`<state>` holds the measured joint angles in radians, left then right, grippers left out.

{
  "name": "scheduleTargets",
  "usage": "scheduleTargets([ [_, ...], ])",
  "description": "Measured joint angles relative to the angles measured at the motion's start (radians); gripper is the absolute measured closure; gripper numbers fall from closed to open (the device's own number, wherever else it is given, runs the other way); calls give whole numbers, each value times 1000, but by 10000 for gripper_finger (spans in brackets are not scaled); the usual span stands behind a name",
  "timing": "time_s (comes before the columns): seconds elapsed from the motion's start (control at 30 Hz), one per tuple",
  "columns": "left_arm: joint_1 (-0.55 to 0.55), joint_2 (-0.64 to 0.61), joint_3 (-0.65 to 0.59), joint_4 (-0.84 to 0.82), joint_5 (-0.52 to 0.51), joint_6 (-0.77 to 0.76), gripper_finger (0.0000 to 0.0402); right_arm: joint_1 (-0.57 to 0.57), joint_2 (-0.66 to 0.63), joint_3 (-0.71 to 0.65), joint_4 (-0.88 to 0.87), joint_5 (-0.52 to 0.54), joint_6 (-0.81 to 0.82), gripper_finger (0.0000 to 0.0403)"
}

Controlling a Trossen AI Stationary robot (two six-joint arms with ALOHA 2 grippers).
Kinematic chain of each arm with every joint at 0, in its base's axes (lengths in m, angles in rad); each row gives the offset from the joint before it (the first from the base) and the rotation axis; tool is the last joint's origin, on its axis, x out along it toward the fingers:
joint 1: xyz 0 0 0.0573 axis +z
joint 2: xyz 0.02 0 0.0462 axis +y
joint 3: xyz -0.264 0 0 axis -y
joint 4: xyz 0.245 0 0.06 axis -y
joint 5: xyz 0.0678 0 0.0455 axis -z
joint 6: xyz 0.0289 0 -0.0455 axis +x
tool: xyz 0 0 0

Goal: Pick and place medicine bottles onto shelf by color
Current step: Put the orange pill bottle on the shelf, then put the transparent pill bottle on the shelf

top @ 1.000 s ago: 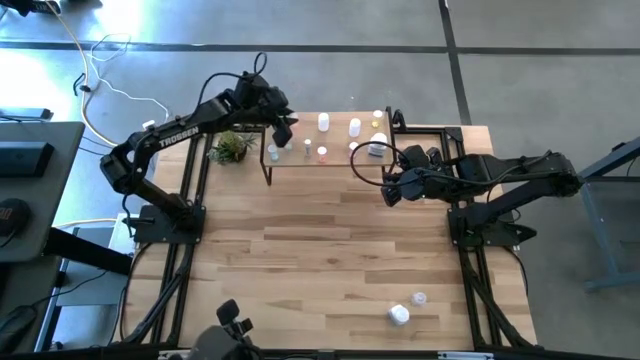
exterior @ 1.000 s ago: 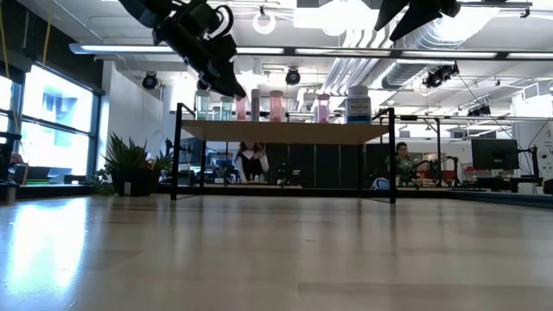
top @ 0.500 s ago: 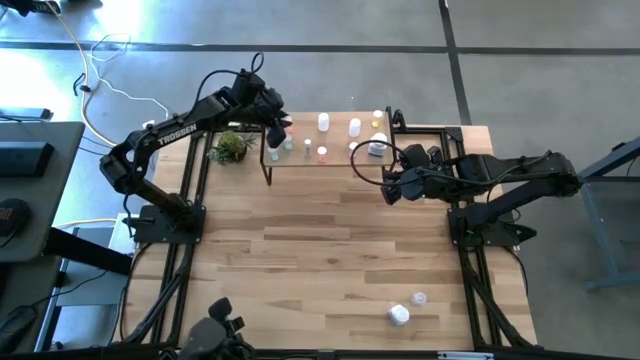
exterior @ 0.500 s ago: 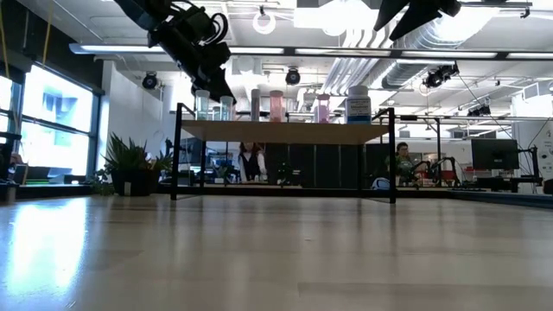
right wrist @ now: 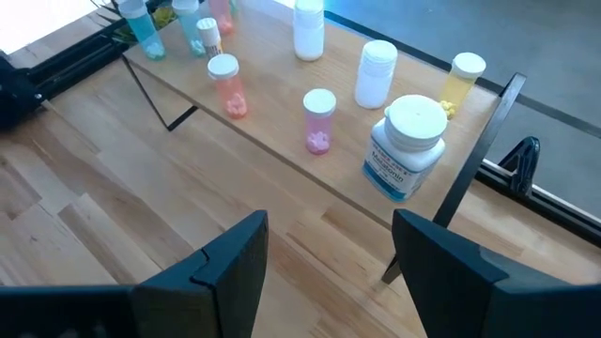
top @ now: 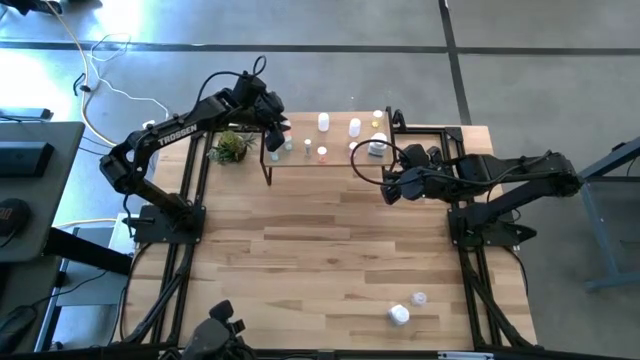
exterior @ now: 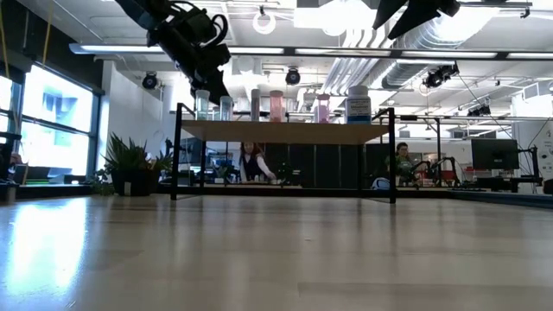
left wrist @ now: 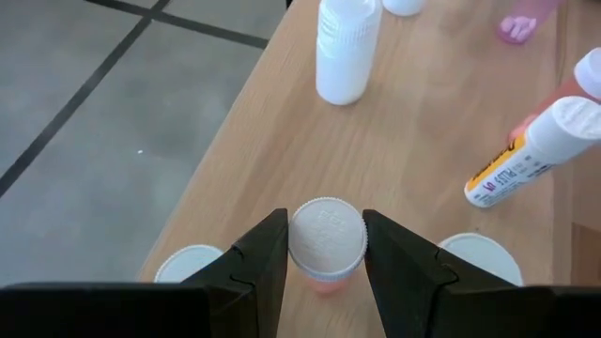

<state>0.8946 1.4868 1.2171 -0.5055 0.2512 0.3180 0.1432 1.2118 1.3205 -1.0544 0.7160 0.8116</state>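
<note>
Left wrist view: pink bottle with a ribbed white cap stands upright on the shelf, between the left gripper's fingers.
Grip: fingers sit close on either side of the cap; whether they press it or have just let go, cannot tell.
Bottle place: at the shelf's plant-side end, near its edge, with two white-capped bottles just beside it, one on each side.
Risk: a sideways drift of the fingers could tip the pink bottle or knock a neighbour off the shelf edge, judging by how tight that cluster is. A lift before full release could drag it over.
Rest of shelf: white bottle farther along, an orange-labelled one upright; in the high view the left gripper hangs over the shelf end nearest the plant.
Right gripper: spread wide, holding nothing, near the shelf's other end and in front of it, facing a large white bottle.
Off shelf: two bottles on the table, well apart from the shelf.
</note>
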Motion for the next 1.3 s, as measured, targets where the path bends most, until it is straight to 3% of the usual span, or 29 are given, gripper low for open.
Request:
scheduleTargets([
  [0.57,0,0,0,-7,0,10,276,0,0,0,-1,0,0,183],
  [1.13,0,0,0,-6,-1,26,201,0,0,0,-1,-1,0,183],
  [1.3,-1,0,0,-1,-57,26,190,0,0,0,-1,-1,0,183],
])
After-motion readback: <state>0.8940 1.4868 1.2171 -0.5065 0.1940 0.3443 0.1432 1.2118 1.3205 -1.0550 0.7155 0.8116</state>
